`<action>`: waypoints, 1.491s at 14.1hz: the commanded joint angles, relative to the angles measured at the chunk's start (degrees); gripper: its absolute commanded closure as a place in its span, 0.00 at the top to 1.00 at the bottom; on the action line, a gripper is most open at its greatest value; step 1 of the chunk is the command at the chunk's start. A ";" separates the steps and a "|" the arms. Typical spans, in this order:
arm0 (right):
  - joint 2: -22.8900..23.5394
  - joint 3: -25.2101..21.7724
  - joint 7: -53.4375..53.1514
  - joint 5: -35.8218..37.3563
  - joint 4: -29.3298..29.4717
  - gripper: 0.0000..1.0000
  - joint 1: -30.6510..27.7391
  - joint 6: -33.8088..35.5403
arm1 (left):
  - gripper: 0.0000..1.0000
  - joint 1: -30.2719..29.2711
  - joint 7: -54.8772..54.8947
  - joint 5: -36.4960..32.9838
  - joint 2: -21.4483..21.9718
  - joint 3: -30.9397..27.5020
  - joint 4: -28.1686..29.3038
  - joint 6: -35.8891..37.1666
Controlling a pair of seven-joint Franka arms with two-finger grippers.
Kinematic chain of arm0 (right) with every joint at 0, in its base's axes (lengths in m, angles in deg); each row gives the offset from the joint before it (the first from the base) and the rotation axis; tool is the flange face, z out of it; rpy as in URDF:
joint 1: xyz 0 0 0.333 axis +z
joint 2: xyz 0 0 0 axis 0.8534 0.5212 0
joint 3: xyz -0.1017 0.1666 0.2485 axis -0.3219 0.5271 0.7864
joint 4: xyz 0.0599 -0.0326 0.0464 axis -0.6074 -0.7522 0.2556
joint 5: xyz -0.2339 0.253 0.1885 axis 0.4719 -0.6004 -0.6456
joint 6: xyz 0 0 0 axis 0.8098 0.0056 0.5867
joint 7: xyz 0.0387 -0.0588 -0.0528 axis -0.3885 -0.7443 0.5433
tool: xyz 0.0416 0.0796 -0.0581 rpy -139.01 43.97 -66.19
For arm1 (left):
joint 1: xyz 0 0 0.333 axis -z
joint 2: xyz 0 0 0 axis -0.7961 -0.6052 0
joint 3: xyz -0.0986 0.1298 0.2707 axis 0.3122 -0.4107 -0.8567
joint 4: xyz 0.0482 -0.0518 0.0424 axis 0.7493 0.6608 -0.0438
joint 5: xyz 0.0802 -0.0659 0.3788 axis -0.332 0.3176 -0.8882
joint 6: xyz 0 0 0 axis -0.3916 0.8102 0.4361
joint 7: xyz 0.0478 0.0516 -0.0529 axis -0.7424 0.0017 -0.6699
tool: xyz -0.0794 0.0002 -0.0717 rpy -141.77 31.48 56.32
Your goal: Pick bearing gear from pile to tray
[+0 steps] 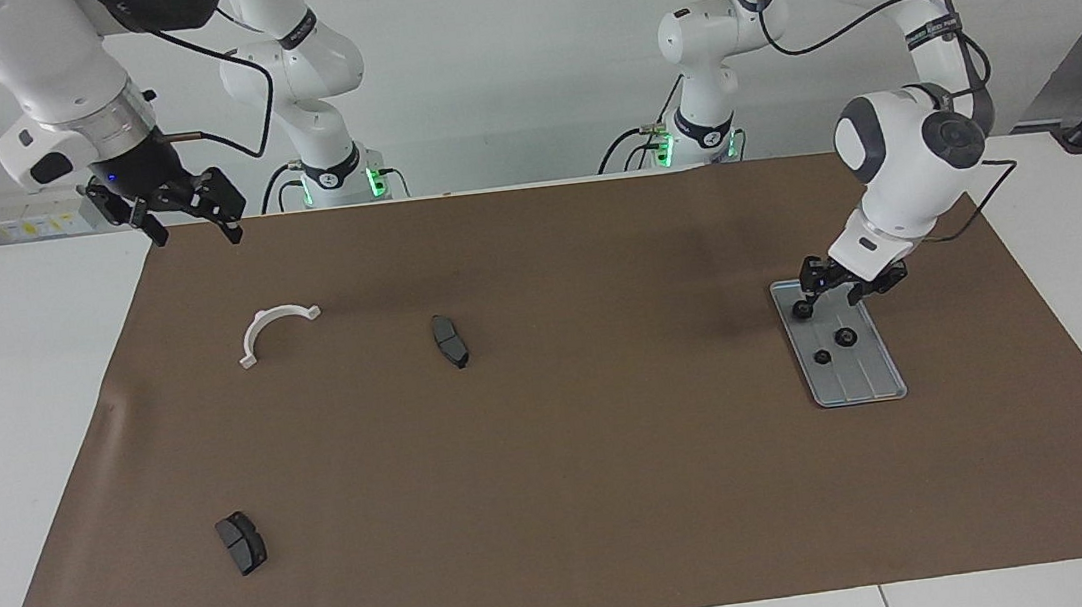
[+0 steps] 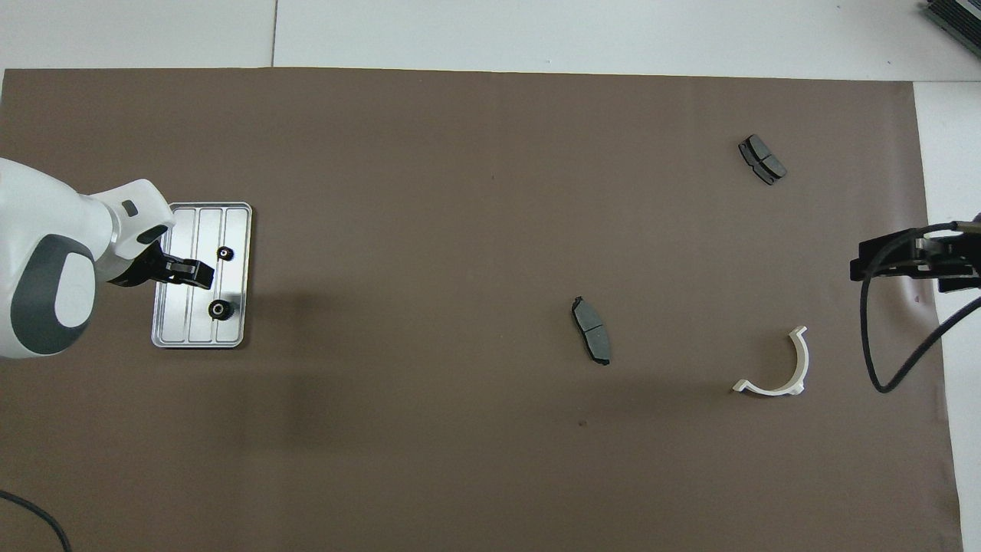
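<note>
- Left hand [image 1: 841, 290] hovered over the tray [image 1: 868, 380] near the table's left-arm end, grip unreadable; a gear [image 1: 803, 310] lay in it.
- Right hand [image 1: 190, 218] waited, spread.
- Placing looked done; next, lift clear.

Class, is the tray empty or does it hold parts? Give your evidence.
Holds parts: in the facing view, three black gears lie inside the tray's rim, apart from each other.

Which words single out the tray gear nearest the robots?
Find the silver tray at the table's left-arm end. Of three small black gears in it, this gear lies alone at the end nearest the robots; the other two sit together.
</note>
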 commanded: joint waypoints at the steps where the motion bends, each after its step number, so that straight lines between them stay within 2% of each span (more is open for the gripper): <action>1: -0.86 0.14 -1.04 -0.55 -0.74 1.00 -0.07 0.60 | 0.71 0.33 -0.50 0.94 0.22 -0.48 -9.25 10.45; 3: -0.86 0.14 -1.04 -0.55 -0.74 1.00 -0.16 0.60 | 0.76 0.24 -0.59 0.94 0.92 -0.57 -13.92 15.12; 4: -0.86 0.14 -1.04 -0.55 -0.74 1.00 -0.07 0.60 | 0.83 0.24 -0.59 0.94 1.44 -0.74 -16.38 18.18; 5: -0.86 0.14 -1.04 -0.55 -0.74 1.00 -0.07 0.51 | 0.95 0.07 -0.41 0.86 1.97 -0.75 -19.19 21.52; 6: -0.86 0.14 -1.04 -0.55 -0.82 1.00 -0.07 0.51 | 1.00 -0.20 -0.32 0.86 2.15 -0.83 -21.30 23.90; 8: -0.86 0.14 -1.04 -0.55 -0.82 1.00 -0.07 0.43 | 1.00 -0.20 -0.32 0.86 3.55 -0.75 -23.60 27.25; 10: -0.86 0.14 -1.04 -0.47 -0.82 1.00 -0.07 0.25 | 1.00 -0.20 -0.23 0.86 6.18 -0.48 -23.70 27.36; 15: -0.86 0.14 -0.96 1.20 -0.82 1.00 0.28 0.07 | 1.00 0.41 -0.23 0.68 6.63 -0.04 -23.70 24.73; 21: -0.86 0.22 -0.95 1.99 -0.82 1.00 0.28 -0.01 | 1.00 -0.20 0.03 0.86 8.83 -0.22 -19.83 23.05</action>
